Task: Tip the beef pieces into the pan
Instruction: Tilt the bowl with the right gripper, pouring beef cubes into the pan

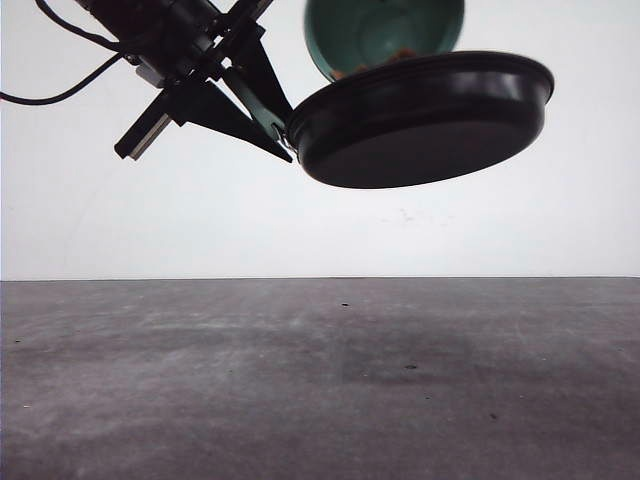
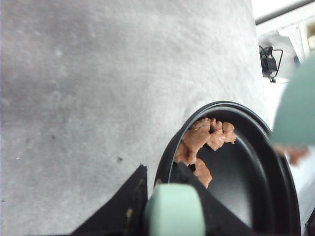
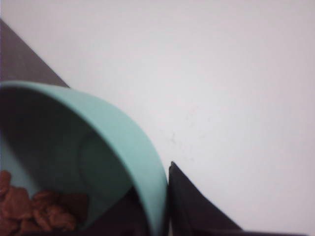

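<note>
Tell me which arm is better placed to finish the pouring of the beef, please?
The right. Its pincer grips the rim of the tilted teal bowl, where some beef pieces remain. The left pincer only holds the pan by its handle beneath the bowl.

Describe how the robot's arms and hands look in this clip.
In the front view the left hand is matte black with angular, wedge-shaped fingers, a pale grey end face on one bar, and black cables looping off behind it. The wrist views show the same flat black, pointed fingers on the left and on the right hand. No markings are legible.
</note>
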`<state>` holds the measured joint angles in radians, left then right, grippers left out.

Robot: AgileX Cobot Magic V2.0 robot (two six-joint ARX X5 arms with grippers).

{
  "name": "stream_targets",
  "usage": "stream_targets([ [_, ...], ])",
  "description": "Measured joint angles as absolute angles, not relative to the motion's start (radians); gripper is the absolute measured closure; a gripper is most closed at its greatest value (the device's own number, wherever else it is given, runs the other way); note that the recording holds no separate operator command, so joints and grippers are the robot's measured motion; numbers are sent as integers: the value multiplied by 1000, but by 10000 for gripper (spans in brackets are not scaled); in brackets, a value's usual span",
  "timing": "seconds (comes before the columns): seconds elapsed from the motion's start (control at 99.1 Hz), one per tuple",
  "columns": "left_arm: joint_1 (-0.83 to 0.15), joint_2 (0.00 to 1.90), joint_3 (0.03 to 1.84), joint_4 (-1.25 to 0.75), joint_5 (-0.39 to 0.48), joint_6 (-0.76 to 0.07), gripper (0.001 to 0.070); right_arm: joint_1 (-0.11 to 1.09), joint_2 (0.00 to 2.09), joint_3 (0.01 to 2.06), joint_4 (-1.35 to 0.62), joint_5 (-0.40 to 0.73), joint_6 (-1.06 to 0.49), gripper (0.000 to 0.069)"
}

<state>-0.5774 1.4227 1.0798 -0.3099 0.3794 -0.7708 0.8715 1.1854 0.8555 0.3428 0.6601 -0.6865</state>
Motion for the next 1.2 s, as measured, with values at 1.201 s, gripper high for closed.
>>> stream_targets([
  [1.201, -552, 1423, 1201, -455, 373, -722, 655, 837, 1187, 712, 714, 524, -1019, 670],
])
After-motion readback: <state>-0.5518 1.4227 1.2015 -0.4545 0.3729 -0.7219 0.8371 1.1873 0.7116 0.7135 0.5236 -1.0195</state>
